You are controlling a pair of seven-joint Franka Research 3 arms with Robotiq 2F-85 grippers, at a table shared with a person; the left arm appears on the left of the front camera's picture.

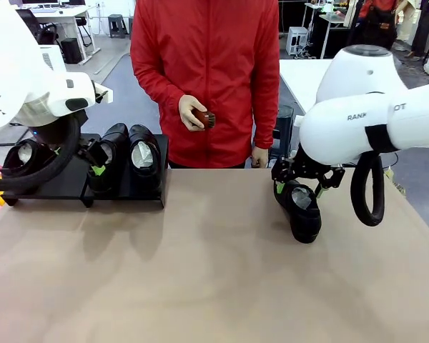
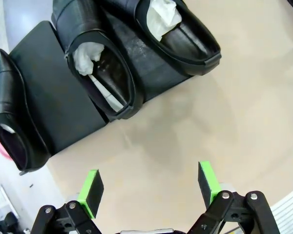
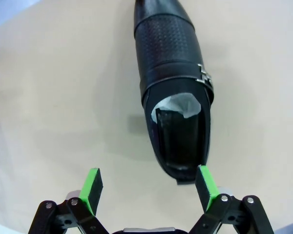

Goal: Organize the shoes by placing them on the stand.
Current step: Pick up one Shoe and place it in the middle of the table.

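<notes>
Shoes first: three sit on the stand (image 1: 71, 187) at mid-left of the front view, and a fourth shoe (image 1: 300, 209) lies alone on the table (image 1: 214, 279), right of centre. It looks stiff, shiny leather, prob slippery on the smooth toe. White paper (image 3: 178, 105) stuffed inside should help it keep its shape when squeezed. Not heavy, I'd guess. Best spot to grab looks like the sides of the heel opening, where the edge is firm and not so round.

Right gripper (image 3: 149, 183) hangs just over the heel end, claws spread wide, holding nothing. Left gripper (image 2: 149, 183) is spread wide too, empty, above bare table near the stand's front edge.

Hard to see: the left arm and its cable cover part of the stand and the far-left shoe (image 1: 25, 158). A person's hand (image 1: 193, 114) holds a small brown thing (image 1: 206, 118), too small to tell what.
</notes>
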